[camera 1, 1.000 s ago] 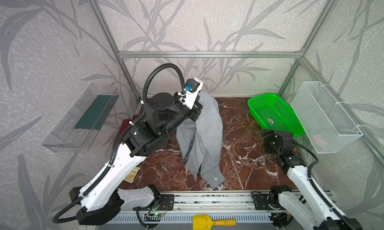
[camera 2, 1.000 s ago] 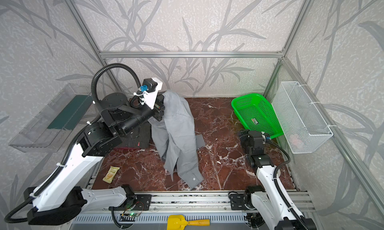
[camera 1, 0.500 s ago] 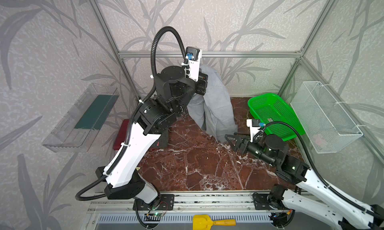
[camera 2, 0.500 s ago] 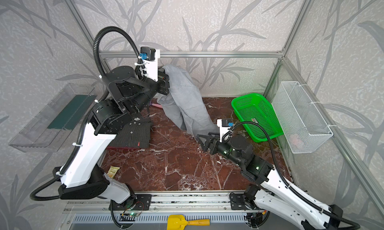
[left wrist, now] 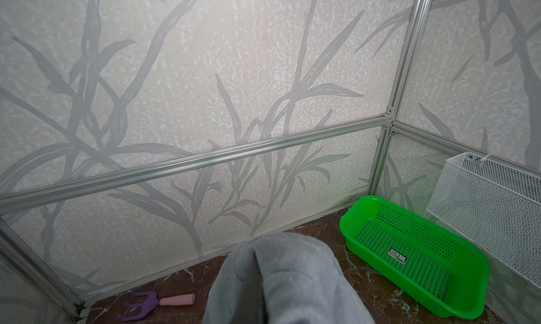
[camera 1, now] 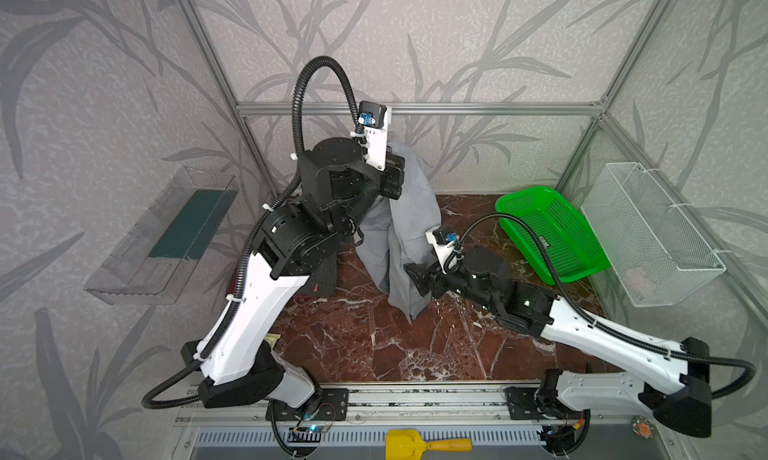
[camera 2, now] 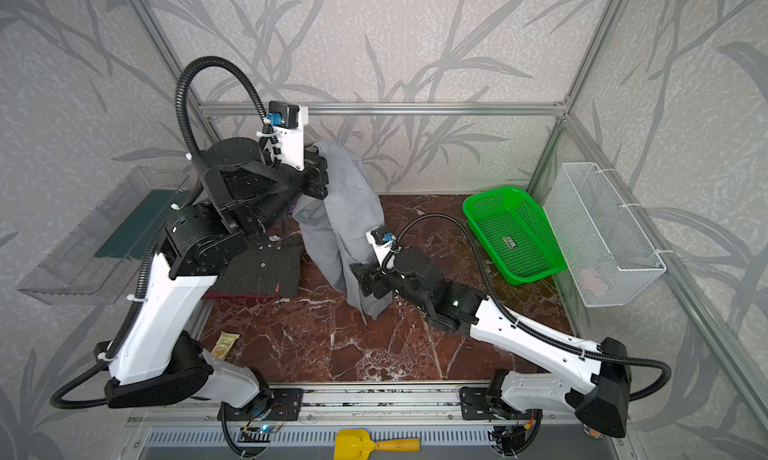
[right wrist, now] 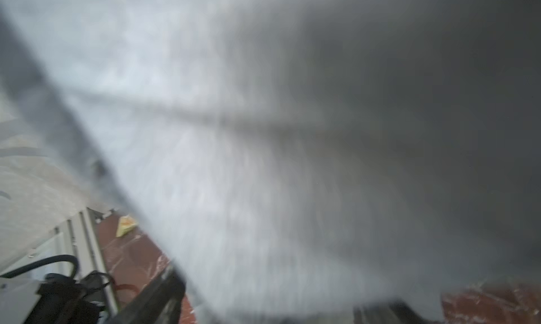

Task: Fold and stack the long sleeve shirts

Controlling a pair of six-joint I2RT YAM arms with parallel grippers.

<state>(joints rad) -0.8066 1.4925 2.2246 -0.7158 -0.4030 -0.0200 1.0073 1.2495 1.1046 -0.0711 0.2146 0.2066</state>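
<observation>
The light grey shirt [camera 1: 409, 229] hangs in the air over the back middle of the desk [camera 1: 353, 345], bunched at the top, its lower end trailing down near the marble. It hangs from the left gripper [camera 2: 319, 177]; the cloth hides those jaws, which are closed on its top. The right gripper [camera 1: 415, 277] is pressed in low on the shirt. In the blurred right wrist view its jaws stand apart, with grey cloth filling the space between them.

On the left of the desk the dark pinstriped shirt [camera 2: 262, 271] lies folded on the maroon shirt [camera 2: 237, 296], of which only an edge shows.

At the back right corner the green basket [camera 1: 552, 233] sits on the desk, showing only a small label on its floor. Beside it the white wire basket [camera 1: 652, 233] hangs on the right wall with something pale in its bottom [camera 1: 636, 277] that I cannot make out. The clear tray [camera 1: 137, 266] on the left wall holds a dark green sheet [camera 1: 187, 225].

A snack packet [camera 2: 224, 343] lies near the left arm's base, a purple and pink fork [left wrist: 152, 303] by the back wall, and a yellow scoop [camera 1: 415, 443] in front of the rail.
</observation>
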